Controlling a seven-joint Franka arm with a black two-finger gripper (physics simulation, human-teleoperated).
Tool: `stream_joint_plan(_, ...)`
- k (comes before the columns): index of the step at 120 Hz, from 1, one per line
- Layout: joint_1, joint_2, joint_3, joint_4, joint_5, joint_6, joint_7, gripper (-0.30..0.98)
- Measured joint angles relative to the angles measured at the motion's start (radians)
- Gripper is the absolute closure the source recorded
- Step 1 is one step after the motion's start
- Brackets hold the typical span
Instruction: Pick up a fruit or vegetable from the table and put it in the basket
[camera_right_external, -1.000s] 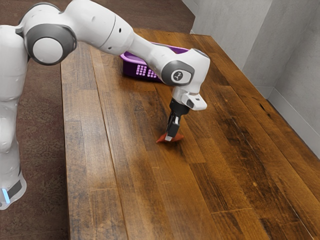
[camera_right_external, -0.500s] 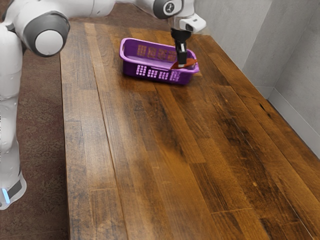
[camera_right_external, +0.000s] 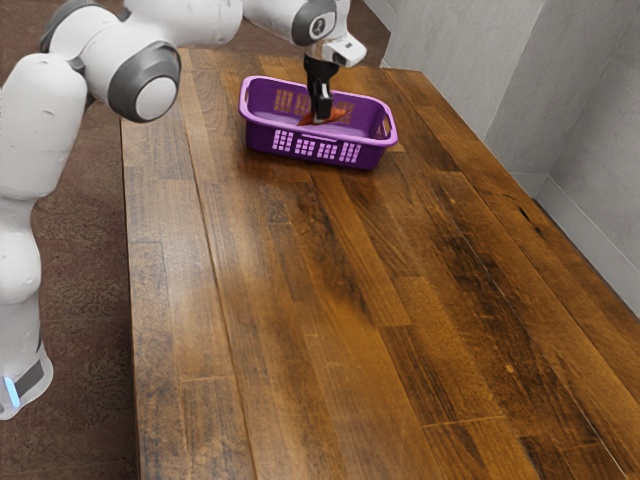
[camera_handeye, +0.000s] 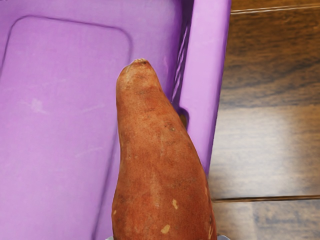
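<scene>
Wooden table (camera_right_external: 300, 300) | gripper (camera_right_external: 320, 118) parted, clamping sweet potato (camera_handeye: 155, 150) | over purple basket (camera_right_external: 262, 138)

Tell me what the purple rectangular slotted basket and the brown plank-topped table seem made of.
The basket looks like moulded plastic with a smooth satin finish: even colour, rounded rim, grids of small openings. The table looks like varnished wood, given its grain, board seams and soft sheen, though printed laminate could look similar.
</scene>
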Motion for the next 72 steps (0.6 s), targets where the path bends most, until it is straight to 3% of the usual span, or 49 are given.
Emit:
stream_joint_plan(44,0.128,0.090,-0.024,0.141,-0.053,0.025,0.074,0.55)
stream_joint_plan(57,0.140,0.095,-0.061,0.145,-0.064,0.035,0.093,0.27)
stream_joint_plan(72,0.142,0.096,-0.074,0.143,-0.068,0.059,0.110,0.11)
